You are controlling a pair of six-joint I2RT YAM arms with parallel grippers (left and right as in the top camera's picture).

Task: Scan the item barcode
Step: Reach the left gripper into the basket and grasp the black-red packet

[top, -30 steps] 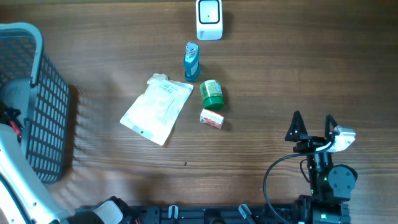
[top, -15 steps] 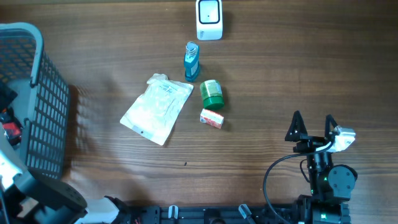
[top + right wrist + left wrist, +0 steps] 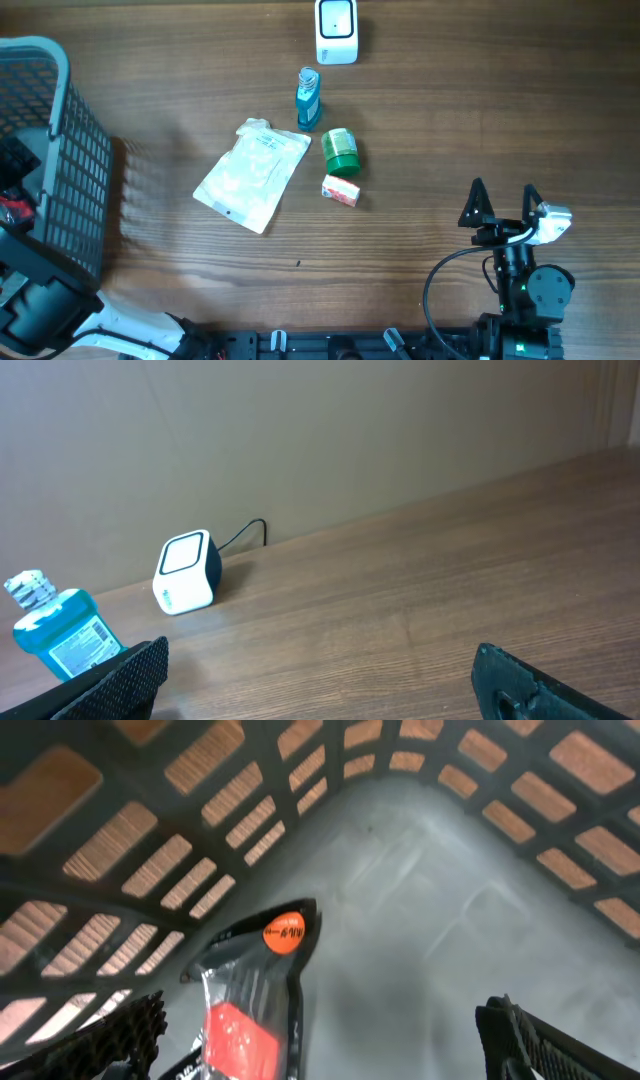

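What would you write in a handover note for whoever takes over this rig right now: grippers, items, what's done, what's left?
Left gripper: open, empty, inside the basket, above a black packet.
Right gripper: open, empty, over the right side of the table.
Scanner at the far edge; bottle, green jar, small box and white pouch lie mid-table.
Done: nothing is held or at the scanner.
Left: pick an item and show its barcode to the scanner.

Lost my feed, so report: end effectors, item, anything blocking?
Left end effector open, inside basket, above black packet; packet ungripped. Right end effector open, empty, away from items. Scanner unobstructed; bottle nearest.
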